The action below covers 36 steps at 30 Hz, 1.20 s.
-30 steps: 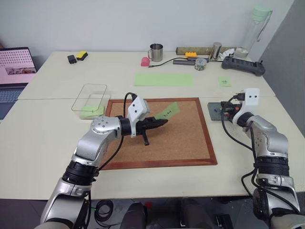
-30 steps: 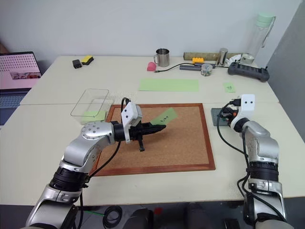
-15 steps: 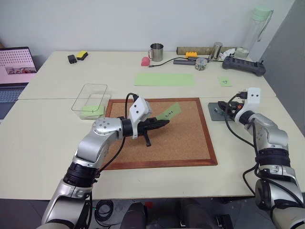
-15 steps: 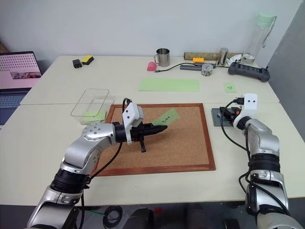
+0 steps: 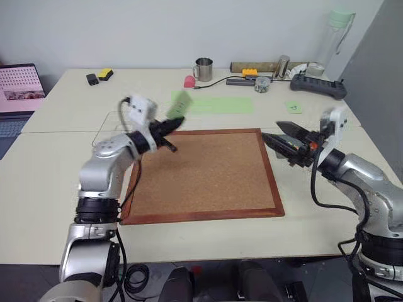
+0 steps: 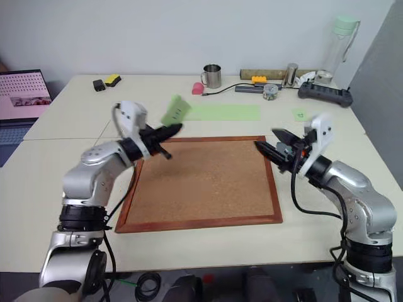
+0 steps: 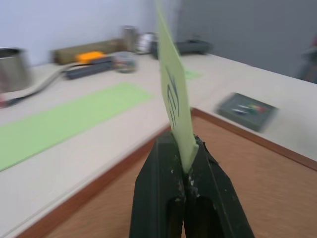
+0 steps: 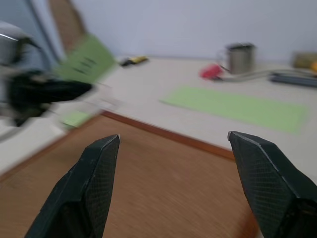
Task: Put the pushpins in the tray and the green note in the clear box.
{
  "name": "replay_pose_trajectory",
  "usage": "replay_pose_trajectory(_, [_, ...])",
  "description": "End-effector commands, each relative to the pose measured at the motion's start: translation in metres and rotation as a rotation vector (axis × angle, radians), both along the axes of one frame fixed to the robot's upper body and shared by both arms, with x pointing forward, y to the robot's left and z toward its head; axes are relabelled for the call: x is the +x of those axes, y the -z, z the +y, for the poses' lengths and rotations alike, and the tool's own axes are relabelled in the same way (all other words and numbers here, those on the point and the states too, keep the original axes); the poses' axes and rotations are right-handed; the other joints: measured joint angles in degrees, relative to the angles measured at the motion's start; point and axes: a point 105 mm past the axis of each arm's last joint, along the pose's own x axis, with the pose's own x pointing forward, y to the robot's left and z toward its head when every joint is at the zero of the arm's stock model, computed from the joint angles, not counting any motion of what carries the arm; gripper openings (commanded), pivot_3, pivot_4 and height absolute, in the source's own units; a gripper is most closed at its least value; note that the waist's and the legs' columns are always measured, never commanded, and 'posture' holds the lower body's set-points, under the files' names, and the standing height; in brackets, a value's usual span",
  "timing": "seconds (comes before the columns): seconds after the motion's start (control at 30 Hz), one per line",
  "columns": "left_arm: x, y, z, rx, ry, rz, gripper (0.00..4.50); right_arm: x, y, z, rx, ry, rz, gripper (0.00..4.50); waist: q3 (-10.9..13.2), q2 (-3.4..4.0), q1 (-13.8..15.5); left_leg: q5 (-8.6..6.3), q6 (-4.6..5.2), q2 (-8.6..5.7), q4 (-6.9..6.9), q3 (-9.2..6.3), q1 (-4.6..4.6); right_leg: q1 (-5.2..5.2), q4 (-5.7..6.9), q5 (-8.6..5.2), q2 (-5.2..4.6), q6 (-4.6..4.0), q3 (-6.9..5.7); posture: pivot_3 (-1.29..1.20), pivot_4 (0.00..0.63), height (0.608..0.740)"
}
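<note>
My left gripper (image 5: 177, 121) is shut on the green note (image 5: 180, 103), holding it upright in the air over the cork board's far left corner. In the left wrist view the note (image 7: 173, 94) stands on edge between the shut fingers, its black scribble showing. The clear box (image 5: 104, 129) lies behind my left arm, mostly covered by it. My right gripper (image 6: 266, 138) hangs open and empty above the board's right edge, pointing left. The dark grey tray (image 7: 245, 110) sits past the board's right side with small coloured pushpins (image 7: 249, 106) on it.
A cork board (image 5: 208, 170) with a wooden frame fills the near table. Behind it lie a long pale green sheet (image 5: 220, 106), a metal cup (image 5: 203, 68), a power strip (image 5: 318, 88) and a bottle (image 5: 330, 38). A laptop (image 5: 19, 88) stands far left.
My left gripper has lifted the note off the board and swung it up and left toward the clear box. My right gripper has opened, risen and moved left away from the tray.
</note>
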Motion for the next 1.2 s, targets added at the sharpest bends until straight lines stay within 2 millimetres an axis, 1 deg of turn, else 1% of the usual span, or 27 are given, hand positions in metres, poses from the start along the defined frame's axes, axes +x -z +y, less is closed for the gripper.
replay_pose_trajectory(0.03, [0.016, -0.015, 0.061, 0.020, -0.359, -0.071, 0.00, -0.018, -0.017, 0.027, 0.033, -0.102, -0.031, 3.66, 0.0, -0.02, 0.4, 0.01, 0.01, -0.01, 0.00, -0.01, 0.00, 0.01, -0.01, 0.01, 0.00, 0.02, 0.00, 0.00, 0.150, 0.740])
replay_pose_trajectory(0.1, [0.020, -0.018, 0.084, 0.004, -0.506, -0.087, 0.00, -0.023, -0.018, 0.039, 0.030, -0.147, -0.035, 3.66, 0.0, -0.02, 0.5, 0.01, 0.01, -0.02, 0.01, 0.01, -0.01, 0.01, -0.02, 0.05, 0.00, 0.06, 0.02, 0.00, 0.150, 0.740])
replay_pose_trajectory(0.17, [0.023, -0.018, 0.095, -0.018, -0.579, -0.084, 0.00, -0.025, -0.015, 0.045, 0.003, -0.172, -0.037, 3.66, 0.0, -0.03, 0.8, 0.02, 0.01, -0.06, 0.01, 0.03, -0.05, -0.01, -0.06, 0.09, -0.05, 0.09, 0.03, 0.00, 0.150, 0.740])
replay_pose_trajectory(0.27, [0.027, -0.010, 0.100, -0.043, -0.631, -0.037, 0.00, -0.022, -0.013, 0.048, -0.006, -0.176, -0.034, 3.66, 0.0, -0.03, 1.2, 0.02, 0.00, -0.13, 0.03, -0.05, -0.27, -0.08, -0.12, 0.14, -0.19, 0.16, -0.09, 0.00, 0.150, 0.740])
replay_pose_trajectory(0.33, [0.028, -0.004, 0.098, -0.039, -0.627, -0.017, 0.00, -0.021, -0.013, 0.048, -0.002, -0.175, -0.033, 3.66, 0.0, -0.04, 1.4, 0.02, -0.01, -0.16, 0.03, -0.07, -0.37, -0.10, -0.18, 0.14, -0.27, 0.18, -0.11, 0.00, 0.150, 0.740])
replay_pose_trajectory(0.37, [0.028, -0.002, 0.096, -0.040, -0.608, -0.009, 0.40, -0.021, -0.013, 0.049, -0.001, -0.175, -0.033, 3.69, 0.0, -0.04, 1.4, 0.02, -0.01, -0.17, 0.04, -0.06, -0.38, -0.10, -0.20, 0.15, -0.30, 0.19, -0.10, 0.00, 0.150, 0.740])
replay_pose_trajectory(0.4, [0.028, -0.001, 0.093, -0.041, -0.591, -0.007, 0.45, -0.020, -0.013, 0.049, 0.000, -0.174, -0.034, 3.69, 0.0, -0.04, 1.3, 0.02, -0.01, -0.19, 0.04, -0.04, -0.39, -0.11, -0.21, 0.15, -0.30, 0.20, -0.09, 0.00, 0.150, 0.740])
replay_pose_trajectory(0.47, [0.028, -0.001, 0.093, -0.046, -0.583, -0.005, 0.91, -0.020, -0.013, 0.048, 0.003, -0.170, -0.036, 3.69, 0.0, -0.04, 1.3, 0.03, -0.01, -0.21, 0.05, -0.04, -0.40, -0.12, -0.20, 0.16, -0.30, 0.20, -0.10, 0.00, 0.150, 0.740])
replay_pose_trajectory(0.5, [0.028, -0.001, 0.093, -0.044, -0.585, -0.006, 1.04, -0.019, -0.014, 0.048, 0.004, -0.168, -0.038, 3.69, 0.0, -0.04, 1.2, 0.03, -0.02, -0.21, 0.04, -0.05, -0.39, -0.13, -0.19, 0.16, -0.29, 0.20, -0.10, 0.00, 0.150, 0.740])
replay_pose_trajectory(0.53, [0.028, -0.001, 0.094, -0.044, -0.589, -0.007, 1.32, -0.019, -0.014, 0.048, 0.005, -0.166, -0.039, 3.69, 0.0, -0.04, 1.1, 0.03, -0.02, -0.20, 0.04, -0.06, -0.38, -0.13, -0.17, 0.16, -0.25, 0.20, -0.12, 0.00, 0.150, 0.740])
replay_pose_trajectory(0.63, [0.028, -0.001, 0.096, -0.044, -0.599, -0.010, 1.82, -0.019, -0.016, 0.047, 0.010, -0.160, -0.043, 3.69, 0.0, -0.04, 0.9, 0.04, -0.03, -0.16, 0.03, -0.09, -0.35, -0.13, -0.12, 0.16, -0.20, 0.19, -0.14, 0.00, 0.150, 0.740])
replay_pose_trajectory(0.7, [0.028, -0.002, 0.096, -0.049, -0.599, -0.013, 2.33, -0.019, -0.017, 0.046, 0.009, -0.156, -0.046, 3.69, 0.0, -0.04, 0.9, 0.04, -0.03, -0.17, 0.04, -0.08, -0.35, -0.13, -0.12, 0.16, -0.20, 0.19, -0.12, 0.00, 0.150, 0.740])
replay_pose_trajectory(0.73, [0.028, -0.003, 0.095, -0.050, -0.595, -0.016, 2.45, -0.019, -0.017, 0.045, 0.008, -0.154, -0.046, 3.69, 0.0, -0.04, 0.8, 0.04, -0.03, -0.17, 0.04, -0.07, -0.35, -0.13, -0.12, 0.16, -0.20, 0.19, -0.11, 0.00, 0.150, 0.740])
replay_pose_trajectory(0.77, [0.028, -0.004, 0.093, -0.050, -0.583, -0.021, 2.73, -0.019, -0.017, 0.045, 0.008, -0.153, -0.047, 3.69, 0.0, -0.04, 0.8, 0.04, -0.03, -0.17, 0.04, -0.06, -0.35, -0.13, -0.12, 0.16, -0.20, 0.19, -0.10, 0.00, 0.150, 0.740])
replay_pose_trajectory(0.8, [0.027, -0.005, 0.091, -0.044, -0.568, -0.028, 2.93, -0.018, -0.017, 0.044, 0.008, -0.152, -0.047, 3.69, 0.0, -0.04, 0.8, 0.04, -0.03, -0.18, 0.04, -0.06, -0.35, -0.13, -0.13, 0.16, -0.20, 0.19, -0.10, 0.00, 0.150, 0.740])
replay_pose_trajectory(0.87, [0.024, -0.010, 0.074, 0.033, -0.465, -0.066, 3.42, -0.017, -0.015, 0.040, -0.001, -0.139, -0.045, 3.69, 0.0, -0.04, 0.9, 0.04, -0.03, -0.17, 0.04, -0.07, -0.35, -0.13, -0.14, 0.16, -0.20, 0.19, -0.12, 0.00, 0.150, 0.740])
replay_pose_trajectory(0.9, [0.023, -0.011, 0.065, 0.057, -0.410, -0.073, 3.49, -0.016, -0.014, 0.038, -0.009, -0.129, -0.044, 3.69, 0.0, -0.04, 0.9, 0.04, -0.03, -0.18, 0.03, -0.07, -0.36, -0.13, -0.14, 0.16, -0.20, 0.19, -0.11, 0.00, 0.150, 0.740])
replay_pose_trajectory(0.93, [0.019, -0.011, 0.053, 0.082, -0.334, -0.076, 3.83, -0.014, -0.011, 0.034, -0.028, -0.104, -0.043, 3.69, 0.0, -0.04, 0.9, 0.04, -0.04, -0.18, 0.03, -0.06, -0.36, -0.13, -0.15, 0.16, -0.20, 0.19, -0.11, 0.00, 0.150, 0.740])
replay_pose_trajectory(0.97, [0.016, -0.011, 0.043, 0.106, -0.272, -0.074, 4.00, -0.011, -0.007, 0.030, -0.052, -0.076, -0.042, 3.69, 0.0, -0.04, 0.9, 0.04, -0.04, -0.18, 0.03, -0.06, -0.36, -0.13, -0.15, 0.16, -0.21, 0.19, -0.10, 0.00, 0.150, 0.740])
replay_pose_trajectory(1.0, [0.009, -0.006, 0.028, 0.165, -0.164, -0.050, 4.23, -0.005, 0.001, 0.021, -0.097, -0.025, -0.039, 3.69, 0.0, -0.04, 0.9, 0.04, -0.04, -0.18, 0.03, -0.05, -0.37, -0.13, -0.17, 0.16, -0.21, 0.19, -0.10, 0.00, 0.150, 0.740])
replay_pose_trajectory(1.03, [0.003, -0.001, 0.017, 0.205, -0.090, -0.029, 4.44, -0.001, 0.006, 0.015, -0.130, 0.009, -0.037, 3.69, 0.0, -0.04, 1.0, 0.04, -0.04, -0.19, 0.03, -0.05, -0.38, -0.13, -0.17, 0.16, -0.22, 0.19, -0.10, 0.00, 0.150, 0.740])
replay_pose_trajectory(1.1, [-0.014, 0.010, -0.002, 0.245, 0.078, 0.035, 4.49, 0.003, 0.015, 0.004, -0.166, 0.058, -0.034, 3.69, 0.0, -0.04, 1.0, 0.04, -0.04, -0.22, 0.02, -0.03, -0.38, -0.13, -0.19, 0.16, -0.23, 0.19, -0.08, 0.00, 0.150, 0.740])
replay_pose_trajectory(1.13, [-0.023, 0.013, -0.008, 0.265, 0.145, 0.056, 4.49, 0.004, 0.020, 0.000, -0.172, 0.069, -0.024, 3.69, 0.0, -0.04, 0.9, 0.04, -0.04, -0.22, 0.02, 0.00, -0.37, -0.13, -0.19, 0.16, -0.23, 0.19, -0.05, 0.00, 0.150, 0.740])
replay_pose_trajectory(1.2, [-0.042, 0.023, -0.015, 0.306, 0.269, 0.102, 4.49, 0.002, 0.036, -0.009, -0.208, 0.084, 0.019, 3.69, 0.0, -0.04, 0.7, 0.04, -0.04, -0.18, 0.01, 0.02, -0.34, -0.13, -0.17, 0.16, -0.21, 0.19, -0.02, 0.00, 0.150, 0.740])
